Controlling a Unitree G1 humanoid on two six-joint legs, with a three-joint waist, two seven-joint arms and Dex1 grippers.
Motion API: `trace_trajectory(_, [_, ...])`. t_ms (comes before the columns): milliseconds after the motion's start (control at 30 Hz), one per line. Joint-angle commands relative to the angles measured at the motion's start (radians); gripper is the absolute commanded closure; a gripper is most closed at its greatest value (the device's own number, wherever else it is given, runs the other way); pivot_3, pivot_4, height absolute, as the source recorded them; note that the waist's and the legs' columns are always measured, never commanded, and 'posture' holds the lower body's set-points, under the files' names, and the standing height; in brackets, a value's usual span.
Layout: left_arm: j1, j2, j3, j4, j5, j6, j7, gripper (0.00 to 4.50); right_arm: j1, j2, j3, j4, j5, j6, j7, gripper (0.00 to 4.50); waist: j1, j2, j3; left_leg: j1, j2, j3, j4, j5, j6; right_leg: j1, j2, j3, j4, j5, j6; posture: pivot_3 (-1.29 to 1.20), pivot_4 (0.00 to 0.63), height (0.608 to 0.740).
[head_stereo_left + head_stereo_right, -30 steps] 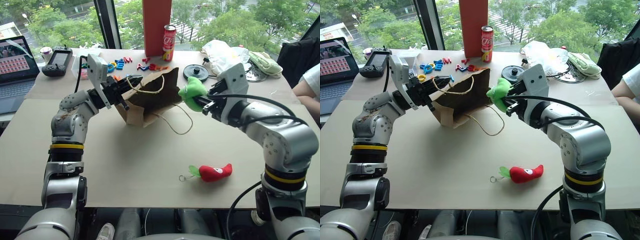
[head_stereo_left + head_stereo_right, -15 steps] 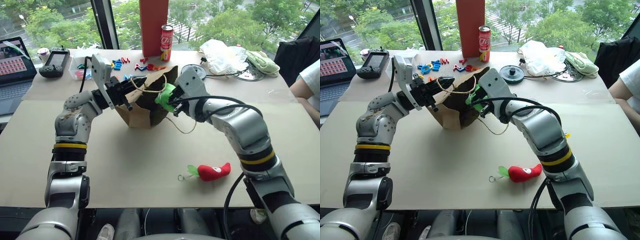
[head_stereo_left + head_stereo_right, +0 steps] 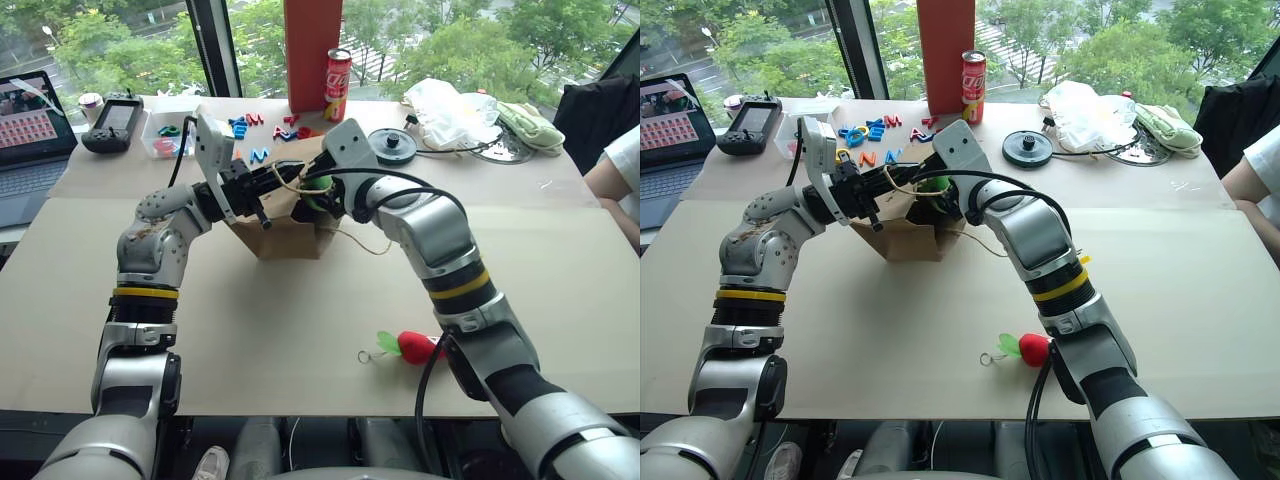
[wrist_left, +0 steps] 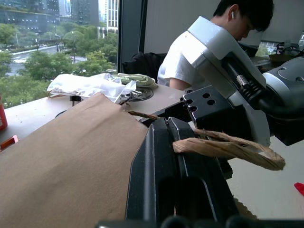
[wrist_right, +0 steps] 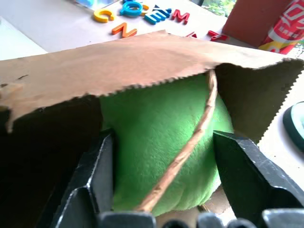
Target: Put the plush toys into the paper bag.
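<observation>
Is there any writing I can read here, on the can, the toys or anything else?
"C", "N", "M": loose plastic letters on the table behind the paper bag.
Red can: white script, too small to read.
Laptop screen: too blurred to read.
Apart from more loose letters, nothing else carries text.

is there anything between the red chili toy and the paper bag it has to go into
Nothing visible blocks it. Bare table lies between the red chili toy and the paper bag; the bag's mouth is occupied by the right hand with the green toy.
</observation>
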Motion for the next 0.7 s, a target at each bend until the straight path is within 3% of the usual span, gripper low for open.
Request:
trace_trajectory(33, [-0.001, 0.015, 0.013, -0.031, -0.001, -0.008, -0.008, 4.49, 0.017, -0.041, -0.038, -0.096, -0.006, 0.019, 0.021, 0.09, -0.001, 0.000, 0.000, 0.000, 0.000, 0.000, 0.000, 0.000, 0.000, 0.000, 0.000, 0.000, 0.000, 0.000, 0.000, 0.00, 0.150, 0.739])
trace_trajectory(267, [0.003, 0.027, 0.018, -0.023, 0.003, -0.015, -0.009, 4.49, 0.158, -0.190, -0.142, -0.366, 0.100, 0.157, 0.151, 0.09, 0.003, 0.000, 0.000, 0.000, 0.000, 0.000, 0.000, 0.000, 0.000, 0.000, 0.000, 0.000, -0.001, 0.000, 0.000, 0.00, 0.150, 0.739])
trace_trajectory(500, [0.013, 0.038, 0.016, -0.021, 0.006, -0.022, -0.020, 4.49, 0.449, -0.492, -0.272, -0.681, 0.312, 0.267, 0.407, 0.09, 0.007, 0.000, 0.000, 0.000, 0.000, -0.001, -0.001, -0.001, 0.001, 0.001, 0.000, 0.000, -0.005, 0.000, 0.000, 0.00, 0.150, 0.739])
trace_trajectory(700, [0.018, 0.041, 0.009, -0.020, 0.006, -0.021, -0.030, 4.49, 0.758, -0.804, -0.354, -0.841, 0.372, 0.149, 0.632, 0.09, 0.005, 0.000, 0.000, 0.001, -0.001, -0.003, 0.000, -0.001, 0.001, 0.002, 0.000, 0.001, -0.007, 0.000, 0.001, 0.00, 0.150, 0.739])
